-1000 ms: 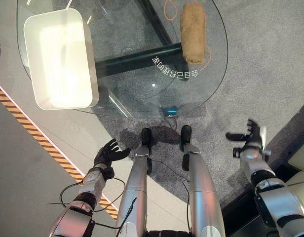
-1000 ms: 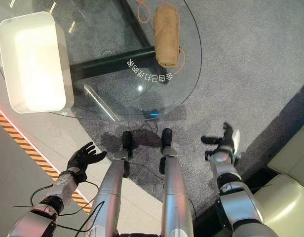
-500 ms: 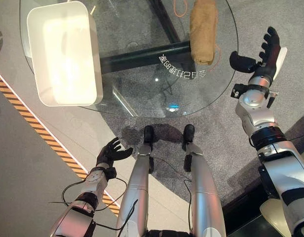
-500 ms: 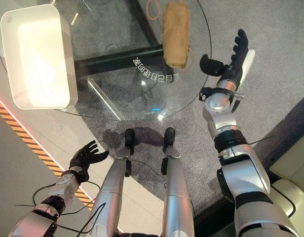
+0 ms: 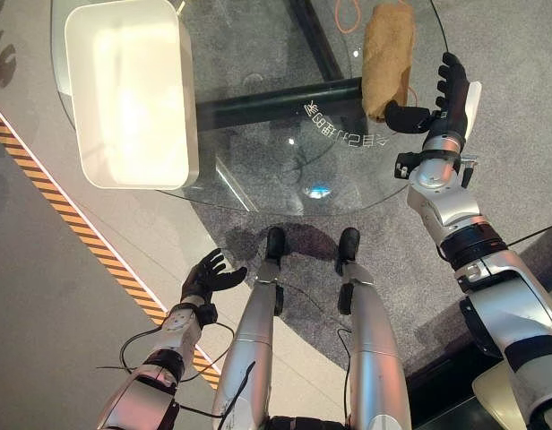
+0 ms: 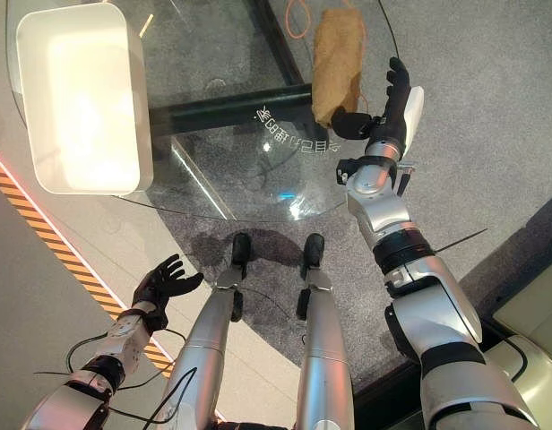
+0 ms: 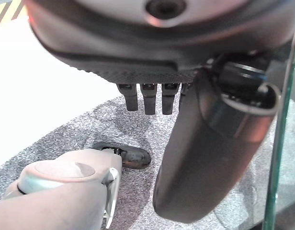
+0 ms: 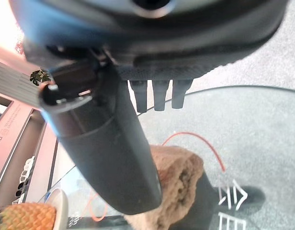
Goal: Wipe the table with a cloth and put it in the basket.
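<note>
One relation governs the coming move: the cloth (image 5: 388,58) lies just beside the right hand (image 5: 442,100), on the side toward the table's centre. The cloth is a tan roll resting on the round glass table (image 5: 258,143) near its right edge, with its long axis running away from the robot, roughly parallel to the hand's extended fingers (image 5: 452,76).

Right hand state: spread wide, fingers straight and pointing away from the robot, thumb (image 6: 348,123) held out sideways toward the near end of the cloth. From above, the thumb tip appears to meet or overlap the cloth's near corner (actual contact cannot be confirmed). The right wrist view shows the cloth (image 8: 178,182) past the thumb with the fingers above it, not curled round anything. The hand holds nothing.

Left hand (image 5: 204,278) state: low beside the robot, well apart from the table, fingers relaxed and spread, empty. The right hand is therefore far nearer the cloth.

The white basket (image 5: 133,90) sits on the left part of the table, well apart from the cloth.

Judgement: the grasp is not yet made; a short sideways closing across the roll's narrow width would likely suffice.
</note>
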You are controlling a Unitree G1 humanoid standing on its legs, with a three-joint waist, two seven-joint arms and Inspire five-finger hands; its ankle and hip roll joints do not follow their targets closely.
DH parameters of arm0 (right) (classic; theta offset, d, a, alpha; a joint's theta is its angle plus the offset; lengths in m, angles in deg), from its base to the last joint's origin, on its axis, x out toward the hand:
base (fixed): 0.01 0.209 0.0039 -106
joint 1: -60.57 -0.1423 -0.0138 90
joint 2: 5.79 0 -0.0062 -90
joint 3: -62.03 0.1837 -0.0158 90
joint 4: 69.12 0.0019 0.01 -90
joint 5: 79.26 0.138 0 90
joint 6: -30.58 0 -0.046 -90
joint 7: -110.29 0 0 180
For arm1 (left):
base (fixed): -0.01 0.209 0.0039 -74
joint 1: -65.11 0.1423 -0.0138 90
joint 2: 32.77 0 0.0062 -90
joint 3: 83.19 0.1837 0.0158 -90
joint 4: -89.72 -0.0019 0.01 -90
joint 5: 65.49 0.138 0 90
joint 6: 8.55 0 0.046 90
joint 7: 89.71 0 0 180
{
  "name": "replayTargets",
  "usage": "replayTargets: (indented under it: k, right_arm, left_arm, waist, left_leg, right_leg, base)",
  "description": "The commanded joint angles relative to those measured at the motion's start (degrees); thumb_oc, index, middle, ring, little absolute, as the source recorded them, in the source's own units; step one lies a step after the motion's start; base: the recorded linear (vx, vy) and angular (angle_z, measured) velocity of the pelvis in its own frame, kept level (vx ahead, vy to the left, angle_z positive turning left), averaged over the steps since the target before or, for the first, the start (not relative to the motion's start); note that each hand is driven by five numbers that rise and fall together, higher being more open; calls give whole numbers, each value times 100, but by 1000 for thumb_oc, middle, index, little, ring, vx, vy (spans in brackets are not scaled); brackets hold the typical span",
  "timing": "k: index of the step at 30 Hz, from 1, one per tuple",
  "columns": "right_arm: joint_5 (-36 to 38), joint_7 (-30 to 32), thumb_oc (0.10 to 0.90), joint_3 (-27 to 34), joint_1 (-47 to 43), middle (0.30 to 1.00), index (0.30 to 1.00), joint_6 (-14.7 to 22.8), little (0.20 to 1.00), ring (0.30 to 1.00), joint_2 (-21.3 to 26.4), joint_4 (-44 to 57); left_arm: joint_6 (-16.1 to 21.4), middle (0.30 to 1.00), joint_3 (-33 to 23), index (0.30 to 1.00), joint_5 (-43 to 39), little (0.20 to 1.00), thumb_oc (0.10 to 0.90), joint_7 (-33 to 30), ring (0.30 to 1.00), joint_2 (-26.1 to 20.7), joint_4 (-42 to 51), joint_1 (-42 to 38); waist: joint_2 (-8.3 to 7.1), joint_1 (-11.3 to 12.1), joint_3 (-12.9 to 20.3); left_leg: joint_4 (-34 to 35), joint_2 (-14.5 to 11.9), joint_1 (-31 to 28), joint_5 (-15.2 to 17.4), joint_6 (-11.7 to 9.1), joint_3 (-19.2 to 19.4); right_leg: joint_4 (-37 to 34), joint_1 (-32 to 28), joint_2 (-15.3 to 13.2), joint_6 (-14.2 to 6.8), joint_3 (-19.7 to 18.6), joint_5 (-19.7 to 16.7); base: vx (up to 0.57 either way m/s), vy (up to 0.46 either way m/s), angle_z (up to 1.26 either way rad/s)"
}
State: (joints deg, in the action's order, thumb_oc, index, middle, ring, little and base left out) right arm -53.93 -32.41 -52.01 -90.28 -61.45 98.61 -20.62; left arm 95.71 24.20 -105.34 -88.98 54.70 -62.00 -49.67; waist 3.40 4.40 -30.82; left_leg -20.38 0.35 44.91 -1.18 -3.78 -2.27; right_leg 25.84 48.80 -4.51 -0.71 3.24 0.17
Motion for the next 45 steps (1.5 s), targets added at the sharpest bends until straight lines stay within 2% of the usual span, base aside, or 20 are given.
replayTargets:
  k: [1, 9, 13, 28, 32, 36, 37, 38, 39, 40, 45]
  right_arm:
    - [67, 180, 800, -86, -583, 900, 900, 245, 900, 900, 189, 638]
    - [47, 172, 800, -131, -664, 900, 900, 28, 900, 900, 97, 725]
    - [-36, 86, 800, -211, -735, 900, 900, -279, 900, 900, 45, 654]
    - [-207, 105, 800, -621, -991, 900, 900, -1011, 900, 900, 24, -310]
    - [-343, 108, 800, -721, -1085, 900, 900, -1096, 900, 900, 33, -526]
    - [-376, 40, 800, -772, -1147, 900, 900, -1026, 900, 900, 74, -771]
    - [-396, 33, 753, -773, -1155, 860, 860, -1035, 853, 860, 75, -789]
    - [-480, -38, 256, -813, -1189, 434, 434, -1032, 356, 434, 80, -916]
    - [-480, -39, 256, -814, -1191, 434, 434, -1031, 356, 434, 79, -919]
    - [-579, -160, 100, -838, -1238, 300, 300, -1014, 200, 300, 106, -1066]
    - [-554, -368, 100, -897, -1300, 300, 300, -952, 200, 300, 137, -1362]
  left_arm:
    - [138, 900, 22, 900, -81, 900, 800, -89, 900, 25, 134, 467]
    - [125, 900, 35, 900, -58, 900, 800, -142, 900, 70, 213, 538]
    - [83, 900, 49, 900, -47, 900, 800, -154, 900, 97, 238, 530]
    - [28, 900, 177, 900, -14, 900, 800, -144, 900, 129, 301, 528]
    - [2, 900, 217, 900, -33, 900, 800, -136, 900, 127, 308, 521]
    - [12, 900, 254, 900, -34, 900, 800, -139, 900, 123, 267, 516]
    - [12, 900, 253, 900, -32, 900, 800, -137, 900, 121, 265, 514]
    - [37, 900, 259, 900, -31, 900, 800, -110, 900, 127, 233, 513]
    - [37, 900, 258, 900, -31, 900, 800, -109, 900, 127, 232, 512]
    - [34, 900, 283, 900, -28, 900, 800, -111, 900, 118, 255, 505]
    - [7, 900, 327, 900, -41, 900, 800, -121, 900, 117, 281, 481]
  waist:
    - [253, 11, 103]
    - [306, 54, 103]
    - [333, 67, 103]
    - [411, 182, 103]
    - [444, 202, 103]
    - [458, 223, 103]
    - [458, 224, 103]
    - [467, 238, 103]
    - [468, 237, 103]
    - [476, 257, 103]
    - [498, 287, 103]
  left_leg:
    - [62, 305, -84, 12, 205, 215]
    - [87, 327, -120, -14, 215, 226]
    - [73, 326, -133, -18, 210, 237]
    - [53, 340, -106, -24, 222, 236]
    - [58, 343, -101, -39, 222, 242]
    - [40, 353, -83, -37, 228, 225]
    - [38, 354, -82, -36, 227, 223]
    - [48, 360, -83, -44, 231, 213]
    - [48, 360, -83, -44, 231, 213]
    - [52, 360, -72, -46, 236, 210]
    - [29, 361, -44, -47, 241, 195]
  right_leg:
    - [-146, -303, 162, 130, 459, 390]
    - [-104, -304, 152, 137, 473, 404]
    - [-64, -295, 136, 144, 474, 417]
    - [20, -251, 108, 148, 530, 439]
    - [43, -229, 103, 144, 539, 432]
    - [81, -199, 104, 137, 547, 427]
    - [82, -199, 104, 136, 547, 426]
    - [76, -197, 104, 133, 549, 419]
    - [76, -197, 104, 133, 550, 419]
    - [81, -189, 101, 127, 560, 422]
    - [112, -154, 85, 113, 581, 414]
  base:
    - [27, 19, 6]
    - [16, 11, 3]
    - [23, 14, 1]
    - [3, 0, 0]
    - [0, 0, 0]
    - [0, 0, 0]
    - [0, 0, 0]
    - [0, 0, 0]
    - [0, 0, 0]
    - [0, 0, 0]
    - [0, 0, 0]
